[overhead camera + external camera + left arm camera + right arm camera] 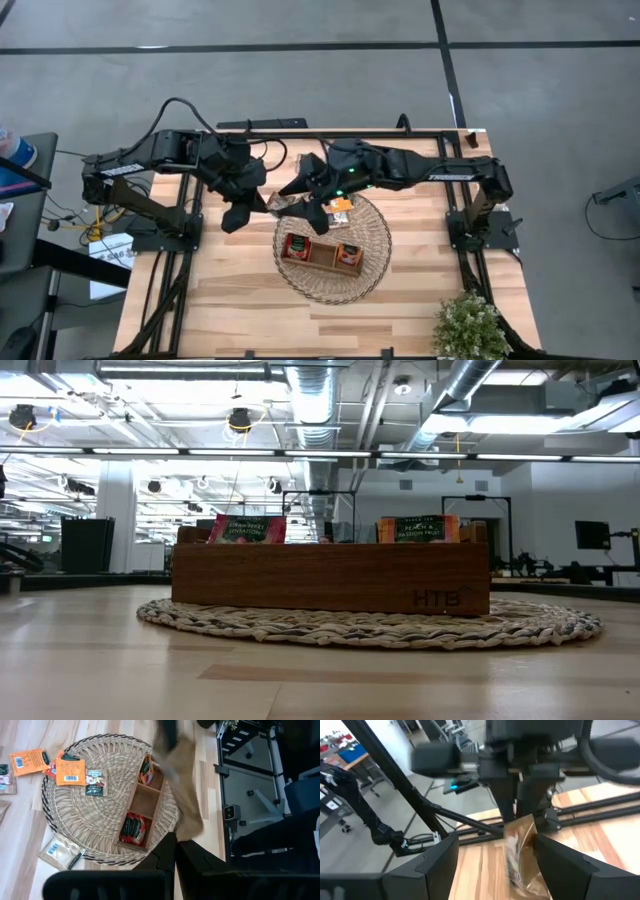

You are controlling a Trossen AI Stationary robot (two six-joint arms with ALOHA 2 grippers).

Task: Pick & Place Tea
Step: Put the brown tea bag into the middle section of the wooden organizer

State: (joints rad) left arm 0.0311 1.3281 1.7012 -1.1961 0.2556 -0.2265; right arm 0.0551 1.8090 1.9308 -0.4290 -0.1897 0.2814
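My left gripper (243, 208) is shut on a brown, pale-faced tea sachet (280, 203), held in the air above the table's far middle. My right gripper (496, 844) faces it, open, with a finger standing wide on either side of the sachet (520, 855). The wooden tray (322, 252) sits on the round wicker basket (375, 262). Red sachets (132, 827) stand in one end compartment and orange-labelled ones (146, 770) in the other. Loose orange (70, 770) and pale (95, 782) sachets lie flat on the wicker. My left gripper pinches the brown sachet between its two fingers (515, 805) at one end (186, 832). The fingers slant down toward the table's right side. The sachet sticks out past the fingertips toward my right gripper, lifted clear of table and basket.
Another orange sachet (28, 761) lies on the bare wood beside the basket, and a pale one (62, 851) lies across the basket's rim. A potted plant (468, 325) stands at the table's near right corner. The black frame (470, 262) borders the right side.
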